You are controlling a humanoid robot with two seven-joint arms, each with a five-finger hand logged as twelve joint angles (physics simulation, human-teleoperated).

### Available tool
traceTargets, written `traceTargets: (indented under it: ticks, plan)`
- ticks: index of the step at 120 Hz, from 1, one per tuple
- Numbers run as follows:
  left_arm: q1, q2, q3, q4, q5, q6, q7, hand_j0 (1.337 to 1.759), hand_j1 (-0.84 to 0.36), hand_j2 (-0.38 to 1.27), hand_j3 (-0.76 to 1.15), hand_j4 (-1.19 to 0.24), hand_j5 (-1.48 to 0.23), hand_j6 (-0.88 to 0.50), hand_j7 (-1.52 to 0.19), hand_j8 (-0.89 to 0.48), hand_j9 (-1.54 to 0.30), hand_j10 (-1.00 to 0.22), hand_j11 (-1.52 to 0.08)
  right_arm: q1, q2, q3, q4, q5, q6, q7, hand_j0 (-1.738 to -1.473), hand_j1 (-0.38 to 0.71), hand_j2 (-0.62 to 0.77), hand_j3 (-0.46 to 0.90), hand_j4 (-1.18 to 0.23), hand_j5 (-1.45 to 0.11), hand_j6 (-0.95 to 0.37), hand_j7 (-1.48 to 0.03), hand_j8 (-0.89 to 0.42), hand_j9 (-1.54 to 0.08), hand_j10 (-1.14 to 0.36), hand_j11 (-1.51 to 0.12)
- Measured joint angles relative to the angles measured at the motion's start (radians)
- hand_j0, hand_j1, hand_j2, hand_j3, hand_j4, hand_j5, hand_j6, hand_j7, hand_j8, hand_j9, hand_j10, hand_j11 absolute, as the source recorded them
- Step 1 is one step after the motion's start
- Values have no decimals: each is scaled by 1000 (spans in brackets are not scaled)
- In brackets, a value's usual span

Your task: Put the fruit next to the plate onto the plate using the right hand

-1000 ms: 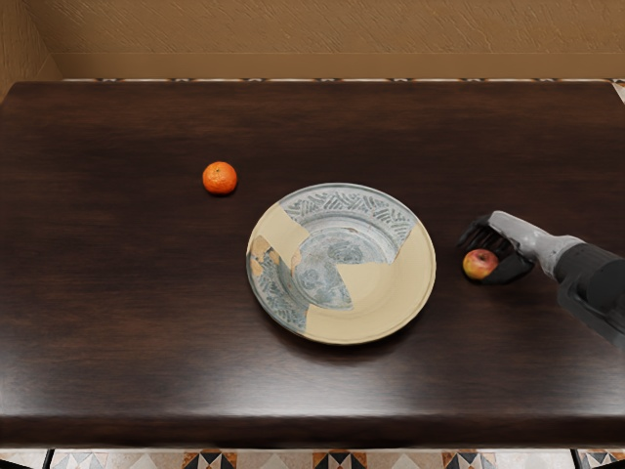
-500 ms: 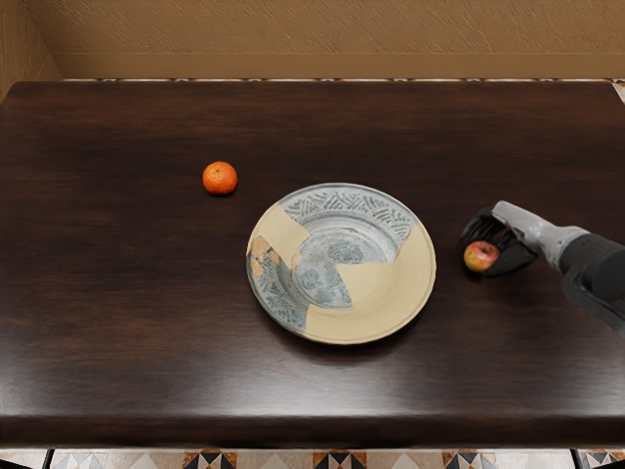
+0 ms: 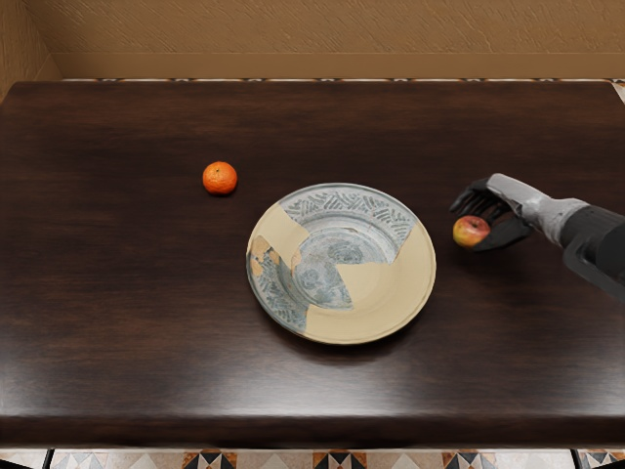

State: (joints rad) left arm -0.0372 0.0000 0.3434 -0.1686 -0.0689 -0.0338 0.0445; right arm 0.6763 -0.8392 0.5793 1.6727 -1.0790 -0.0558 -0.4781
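Dark right-hand fingers grip the apple just beside the plate rim.

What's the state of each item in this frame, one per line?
right hand: shut on the apple.
apple: held in the hand, right of the plate, not on it.
plate: flat on the table.
orange: resting on the table, left of the plate, untouched.
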Motion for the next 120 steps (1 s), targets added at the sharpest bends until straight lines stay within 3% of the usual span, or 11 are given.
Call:
traceTargets:
  ticks: [54,120]
  plan:
    - [-1,0,0,0,0,0,0,1658,71,46,0,-232,-301,-232,-301,-232,-301,-232,-301,25,10,63,1,63,87,1,-1658,245,56,0,-534,-708,-504,-700,-443,-701,-537,-701]
    - [0,0,0,0,0,0,0,1658,71,46,0,-232,-301,-232,-301,-231,-301,-231,-301,51,93,72,2,69,108,-6,-1658,248,65,0,-537,-713,-502,-705,-443,-707,-541,-707]
